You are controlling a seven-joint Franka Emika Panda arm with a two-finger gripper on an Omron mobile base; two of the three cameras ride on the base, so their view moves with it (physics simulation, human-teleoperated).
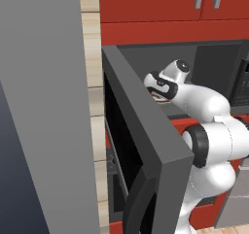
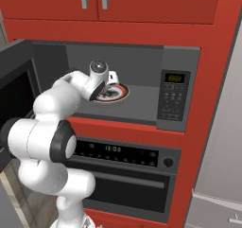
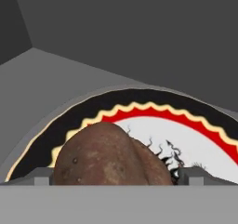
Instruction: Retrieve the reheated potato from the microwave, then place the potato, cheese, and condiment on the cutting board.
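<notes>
- The potato (image 3: 111, 155) is a brown lump with bumpy skin. It lies on its side on a plate (image 3: 195, 139).
- In the hand view its long way runs across, from the left side to the right side. Its right end looks a bit narrower than its fat left end.
- The plate sits on the floor inside the microwave (image 2: 182, 57). The plate has a black rim, then a wavy cream line, then a red ring, and it is white in the middle with some thin black scribbles.
- The potato covers the near left part of the plate. The far side and the right side of the plate are bare.
- The microwave door (image 1: 146, 145) is swung wide open. It sticks out toward the robot on the left, and its dark curved handle (image 1: 138, 206) is near the bottom of the left base view.
- The gripper (image 3: 114, 176) reaches into the microwave, just above the plate. In the right base view the hand (image 2: 99, 83) hides part of the plate.
- The two fingers are spread as far apart as they go. One fingertip (image 3: 42, 175) is just left of the potato and the other is just right of it.
- The potato sits between the tips. I cannot tell if they touch it, and nothing is squeezed yet.
- Below the microwave is an oven (image 2: 127, 175) with a little clock and a knob.
- Red cabinets (image 2: 142, 2) are above it.
</notes>
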